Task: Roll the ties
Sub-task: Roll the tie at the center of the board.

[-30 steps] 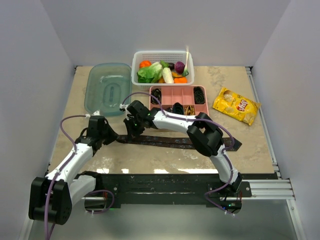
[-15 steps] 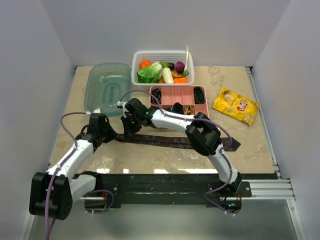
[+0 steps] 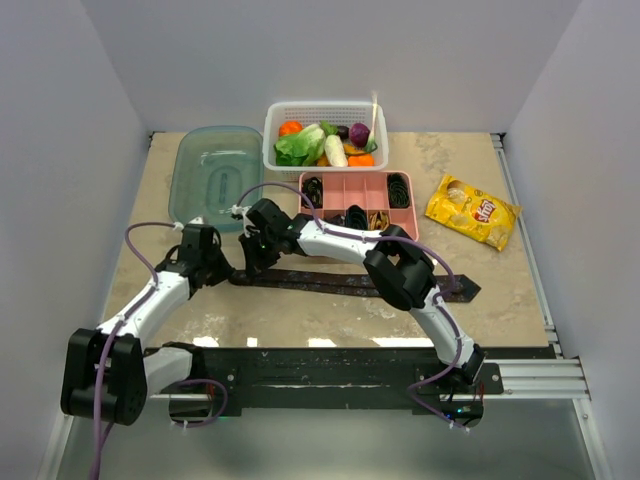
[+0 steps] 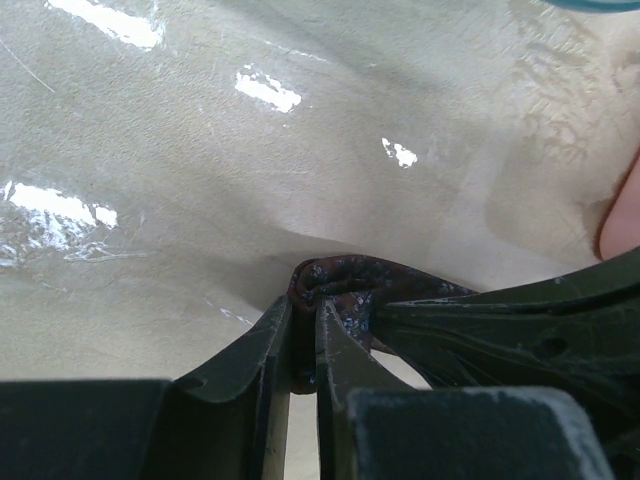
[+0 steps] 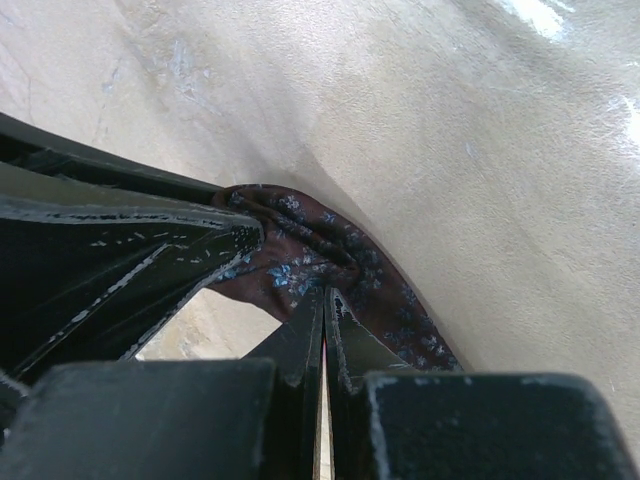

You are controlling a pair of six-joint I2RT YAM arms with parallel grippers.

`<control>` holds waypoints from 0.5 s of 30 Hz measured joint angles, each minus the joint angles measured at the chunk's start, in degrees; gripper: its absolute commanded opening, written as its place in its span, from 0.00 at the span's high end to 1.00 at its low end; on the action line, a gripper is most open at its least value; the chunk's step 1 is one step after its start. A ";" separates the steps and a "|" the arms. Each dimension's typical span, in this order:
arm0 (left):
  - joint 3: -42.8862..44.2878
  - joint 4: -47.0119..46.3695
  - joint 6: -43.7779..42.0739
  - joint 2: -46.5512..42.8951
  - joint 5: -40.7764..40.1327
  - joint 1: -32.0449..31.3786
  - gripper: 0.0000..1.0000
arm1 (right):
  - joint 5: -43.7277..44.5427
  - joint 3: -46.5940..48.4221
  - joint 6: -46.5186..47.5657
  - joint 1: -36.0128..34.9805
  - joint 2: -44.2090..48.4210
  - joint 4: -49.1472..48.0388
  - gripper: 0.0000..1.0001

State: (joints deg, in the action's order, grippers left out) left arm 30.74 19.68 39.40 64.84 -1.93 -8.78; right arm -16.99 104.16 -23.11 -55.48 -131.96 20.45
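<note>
A dark maroon tie (image 3: 350,283) with a faint blue flower pattern lies flat across the table's middle, its pointed wide end at the right. Both grippers meet at its left end. My left gripper (image 3: 228,271) pinches a bunched fold of the tie (image 4: 345,285) between its nearly closed fingers (image 4: 268,350). My right gripper (image 3: 255,262) reaches in from the right. Its fingers (image 5: 305,345) are pressed together with the tie (image 5: 300,250) caught at their tips, right beside the left gripper's finger. Rolled black and gold ties (image 3: 355,216) sit in the pink tray.
A pink compartment tray (image 3: 357,187) stands just behind the tie. Behind it is a white basket (image 3: 325,112) of toy vegetables. A teal plastic lid (image 3: 215,175) lies at the back left and a yellow chip bag (image 3: 472,212) at the right.
Both grippers have shifted slightly left and away from the bases, dragging the tie's left end with them. The tie's right end has slid a little to the left.
</note>
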 measured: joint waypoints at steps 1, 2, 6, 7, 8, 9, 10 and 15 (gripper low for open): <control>0.00 0.13 0.00 0.28 -0.11 0.00 0.80 | 0.02 -0.04 0.00 0.00 0.00 0.07 1.00; 0.00 0.24 0.00 0.50 -0.24 0.00 0.79 | 0.04 -0.04 0.02 0.00 0.00 0.11 1.00; 0.04 0.57 0.00 1.18 -0.76 0.02 0.60 | 0.61 -0.04 0.02 0.00 0.00 0.15 1.00; 0.11 0.79 -0.09 1.40 -0.90 0.02 0.55 | 0.74 -0.04 0.02 0.00 0.00 0.17 1.00; 0.24 1.01 -0.13 1.70 -1.11 0.02 0.48 | 0.85 -0.04 0.02 0.00 0.00 0.22 1.00; 0.35 1.20 -0.13 1.97 -1.31 0.02 0.45 | 0.87 -0.04 0.04 0.00 0.00 0.26 1.00; 0.46 1.40 -0.15 2.12 -1.53 0.09 0.42 | 0.90 -0.04 0.04 0.00 0.00 0.37 1.00; 0.76 2.40 -0.04 2.12 -1.97 0.79 0.37 | 0.90 -0.04 0.04 -0.02 0.00 0.57 1.00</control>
State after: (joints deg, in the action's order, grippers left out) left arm 31.51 22.09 39.35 66.96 -3.90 -7.99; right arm -16.10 104.12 -23.07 -55.51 -131.96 21.02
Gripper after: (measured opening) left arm 0.632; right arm 0.007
